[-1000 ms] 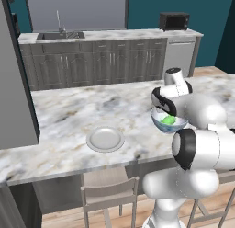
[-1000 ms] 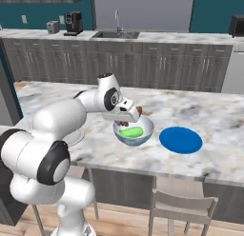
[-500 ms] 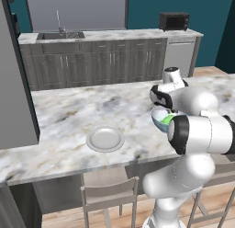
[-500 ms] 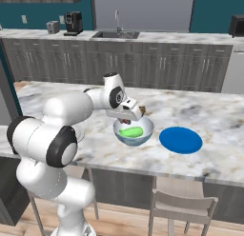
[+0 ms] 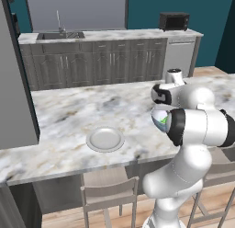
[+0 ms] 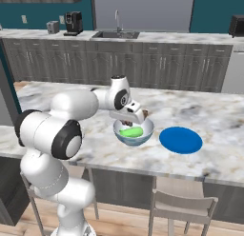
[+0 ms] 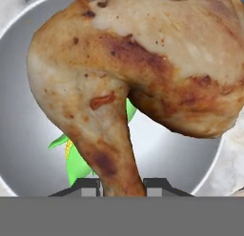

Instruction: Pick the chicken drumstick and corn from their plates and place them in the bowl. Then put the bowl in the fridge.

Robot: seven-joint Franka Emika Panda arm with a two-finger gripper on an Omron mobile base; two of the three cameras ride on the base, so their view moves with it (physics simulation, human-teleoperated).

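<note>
My hand (image 6: 129, 117) pinches the chicken drumstick (image 7: 138, 83) by its thin bone end, and the meat hangs just above the bowl (image 6: 134, 131). The corn (image 6: 131, 132) already lies inside the bowl. To do this well, I should ease down until the meat nears the bowl's floor beside the corn, stay centred inside the rim, and only then let go. The blue plate (image 6: 180, 140) sits just beside the bowl on the table (image 6: 219, 154).

Golden-brown chicken drumstick (image 7: 128, 78), light green corn (image 6: 131, 132), whitish bowl (image 7: 24, 144), bright blue plate (image 6: 180, 140), grey-veined marble counter (image 5: 69, 107).
</note>
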